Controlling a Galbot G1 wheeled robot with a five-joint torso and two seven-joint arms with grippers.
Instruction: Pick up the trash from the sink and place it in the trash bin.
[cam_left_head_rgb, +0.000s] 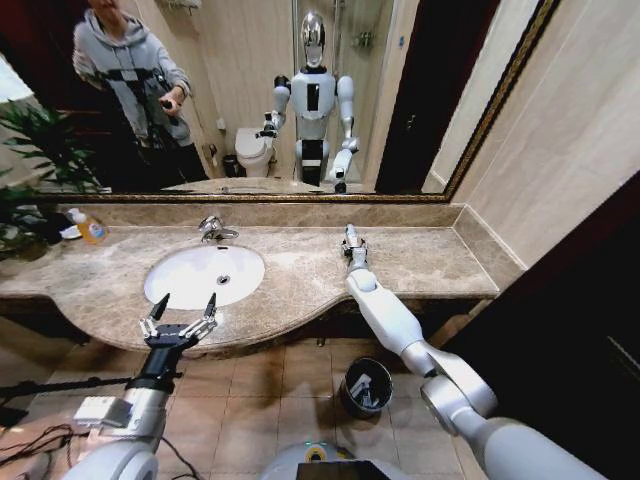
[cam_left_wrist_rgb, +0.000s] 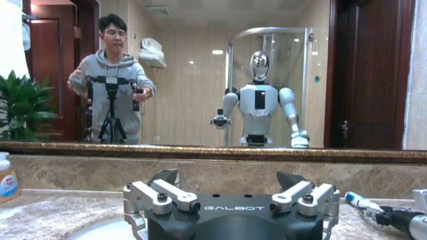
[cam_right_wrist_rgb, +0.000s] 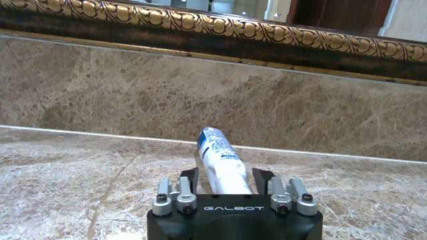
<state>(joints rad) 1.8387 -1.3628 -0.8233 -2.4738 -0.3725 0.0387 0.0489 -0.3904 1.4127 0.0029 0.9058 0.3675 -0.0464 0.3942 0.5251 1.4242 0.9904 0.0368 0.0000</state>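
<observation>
Your right gripper (cam_right_wrist_rgb: 225, 187) sits on the marble counter with its jaws closing around a white tube (cam_right_wrist_rgb: 220, 159), apparently for lifting toward the trash bin (cam_left_head_rgb: 365, 386) on the floor below, while your left gripper (cam_left_head_rgb: 180, 310) hovers wide open at the sink (cam_left_head_rgb: 204, 275) front edge.

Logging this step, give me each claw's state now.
Left claw: open, empty, above the sink front rim.
Right claw: closing on a white tube, over the counter.

left gripper (cam_left_head_rgb: 180, 318) fingers spread at sink (cam_left_head_rgb: 160, 285) 6 o'clock rim; right gripper (cam_left_head_rgb: 351, 238) on counter (cam_left_head_rgb: 420, 255), sink's 3 o'clock; trash bin (cam_left_head_rgb: 364, 386) on floor
</observation>
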